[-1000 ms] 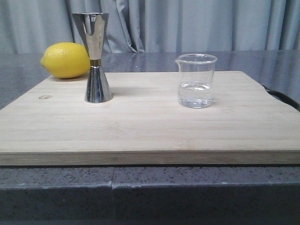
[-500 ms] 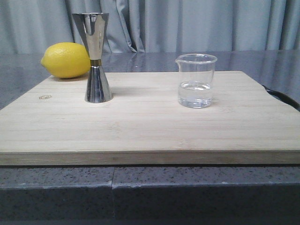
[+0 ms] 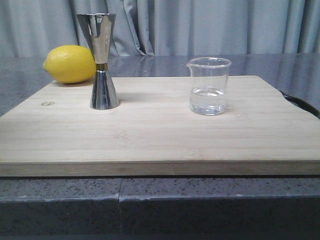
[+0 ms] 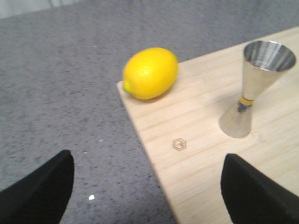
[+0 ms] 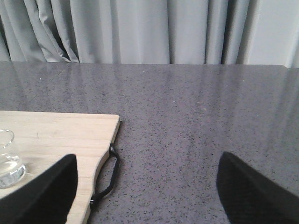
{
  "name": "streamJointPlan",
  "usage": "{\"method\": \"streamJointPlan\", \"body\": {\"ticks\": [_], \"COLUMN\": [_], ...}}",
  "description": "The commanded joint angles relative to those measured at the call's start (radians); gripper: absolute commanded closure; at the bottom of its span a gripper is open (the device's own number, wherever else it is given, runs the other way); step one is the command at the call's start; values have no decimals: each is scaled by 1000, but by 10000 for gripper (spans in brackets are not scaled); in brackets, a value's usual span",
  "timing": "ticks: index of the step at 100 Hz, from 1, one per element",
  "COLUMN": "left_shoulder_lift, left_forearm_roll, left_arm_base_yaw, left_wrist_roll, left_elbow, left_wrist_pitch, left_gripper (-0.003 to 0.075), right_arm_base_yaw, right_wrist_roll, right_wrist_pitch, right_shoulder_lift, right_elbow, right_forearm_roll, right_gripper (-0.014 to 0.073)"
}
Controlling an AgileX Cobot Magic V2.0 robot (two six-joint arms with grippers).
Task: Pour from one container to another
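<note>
Your left pincer (image 4: 147,186) hangs wide, holding nothing, over the board's (image 3: 160,135) left edge. The lemon (image 3: 69,64) sits at the board's far-left corner, with the jigger (image 3: 101,60) upright just beside it. The beaker (image 3: 209,85), part-filled with clear liquid, stands upright right of centre. Your right pincer (image 5: 147,191) is wide, empty, above the tabletop (image 5: 196,121) off the board's right edge.

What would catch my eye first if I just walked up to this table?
Probably the bright yellow lemon at the far left corner of the pale wooden cutting board. Just in front of it stands a tall shiny steel hourglass jigger. To the right, a small clear glass beaker holds some clear liquid.
</note>
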Motion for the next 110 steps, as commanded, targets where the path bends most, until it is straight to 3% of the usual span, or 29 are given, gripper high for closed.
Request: {"method": "streamJointPlan", "body": {"ticks": [1,21,39,75,110], "left_shoulder_lift": [67,233,356,575,675], "left_forearm_roll": [-205,-535,-706,-900,-972], "left_arm_base_yaw": [-4,-4,-4,-4,-8], "left_wrist_roll": [182,565,836,1157,1338], "left_elbow": [-36,-36,-36,-36,-37], "left_wrist_pitch": [4,120,254,530,593], "left_gripper": [132,132,132,132,132], "right_arm_base_yaw": [-7,-7,-7,-7,-7], "right_wrist_roll": [-5,-5,-5,-5,-5], "right_wrist_pitch": [-80,-80,-80,-80,-80], "right_shoulder_lift": [22,22,22,22,22], "right_elbow": [-35,-35,-35,-35,-35], "right_forearm_roll": [-2,-2,-2,-2,-2], "right_gripper": [39,39,39,39,39]}}
